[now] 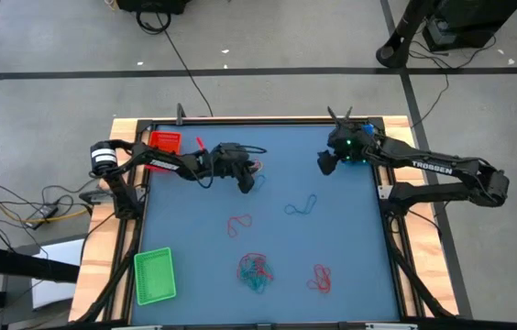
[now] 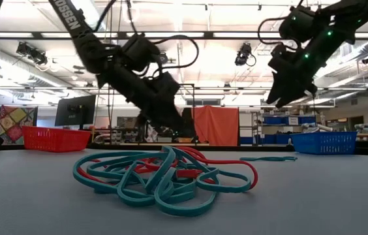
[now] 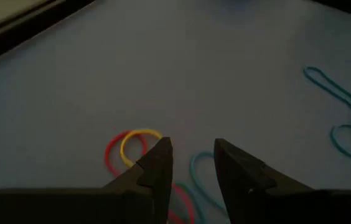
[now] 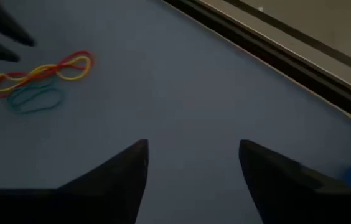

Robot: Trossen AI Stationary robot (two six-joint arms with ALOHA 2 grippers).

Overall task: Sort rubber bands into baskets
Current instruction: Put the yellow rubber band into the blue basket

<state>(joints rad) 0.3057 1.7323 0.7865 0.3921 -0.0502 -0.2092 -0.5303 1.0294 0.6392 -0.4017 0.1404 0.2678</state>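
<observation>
My left gripper [image 1: 246,180] is open by a narrow gap, fingers pointing down over a small cluster of yellow, red and teal rubber bands [image 3: 139,147] at the table's far middle; the cluster also shows in the right wrist view [image 4: 42,78]. My right gripper [image 1: 326,163] is open and empty, raised above the far right of the table. More bands lie flat on the table: a teal one [image 1: 302,206], a red one [image 1: 238,223], a red-and-teal pile [image 1: 255,270] and a red one [image 1: 321,278]. The red basket [image 1: 164,142] stands far left, the green basket [image 1: 155,275] near left and the blue basket [image 2: 331,142] far right.
The blue mat [image 1: 350,238] is ringed by a black frame and wooden edges. The red-and-teal pile [image 2: 164,176] lies close to the low camera. Open mat lies between the scattered bands and along the right side.
</observation>
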